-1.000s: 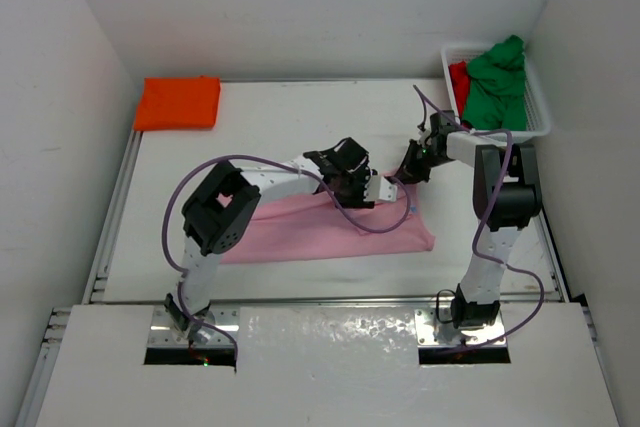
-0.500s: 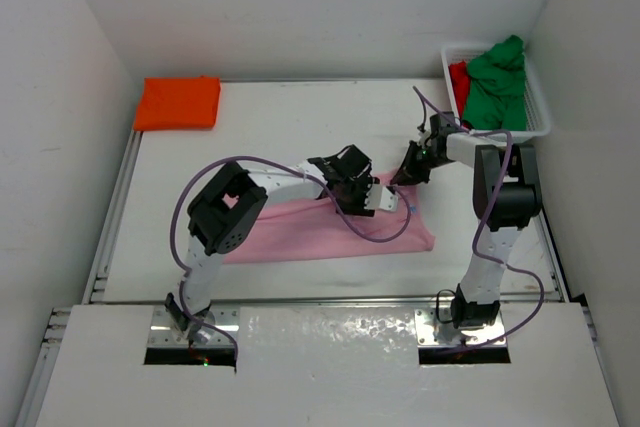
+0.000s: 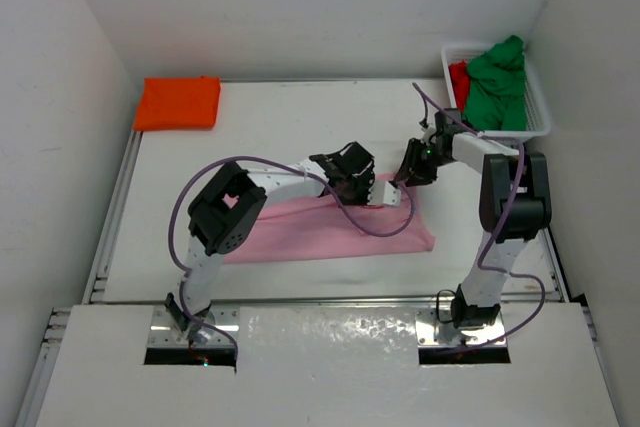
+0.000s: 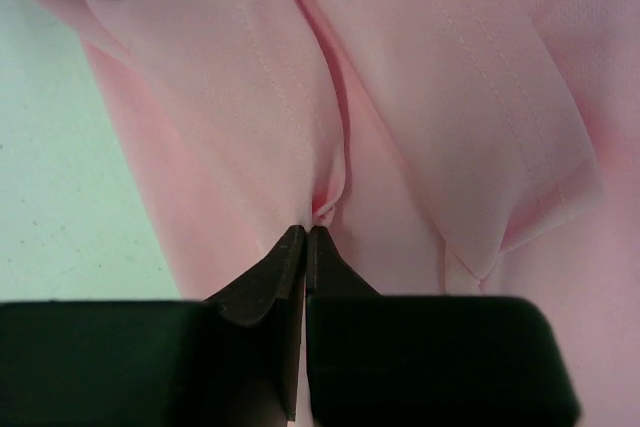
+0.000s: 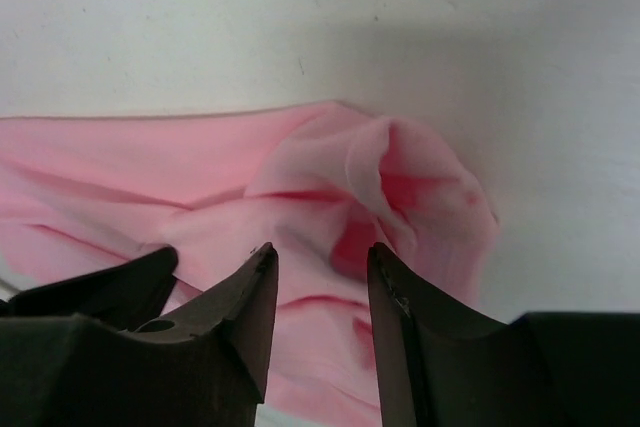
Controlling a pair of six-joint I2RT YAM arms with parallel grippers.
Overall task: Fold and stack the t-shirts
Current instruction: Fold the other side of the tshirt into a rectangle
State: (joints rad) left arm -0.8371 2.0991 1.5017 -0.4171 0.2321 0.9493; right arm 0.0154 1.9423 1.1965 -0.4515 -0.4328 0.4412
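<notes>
– Pink t-shirt [image 3: 320,232] first: where does it lie?
– On the white table [image 3: 300,127], spread as a long band across the middle and toward 6 o'clock in the top view. Its 3 o'clock end is bunched into a soft hump.
– And the left gripper [image 4: 306,232]?
– Closed tight, fingertips together, with a raised pleat of the pink cloth pinched at the tips. It sits over the shirt's 12 o'clock edge, near the bunched end.
– The right gripper [image 5: 320,257]?
– Just beside the left one, on its 2 o'clock side. Its jaws stand partly apart with nothing between them, and the pink hump shows beyond the gap.
– The other shirts?
– The orange t-shirt [image 3: 178,103] lies folded flat in the table's 10 o'clock corner. The green t-shirt [image 3: 497,87] is heaped in the white basket [image 3: 540,112] at 2 o'clock, with the red t-shirt [image 3: 458,77] showing at the green one's 9 o'clock side.
</notes>
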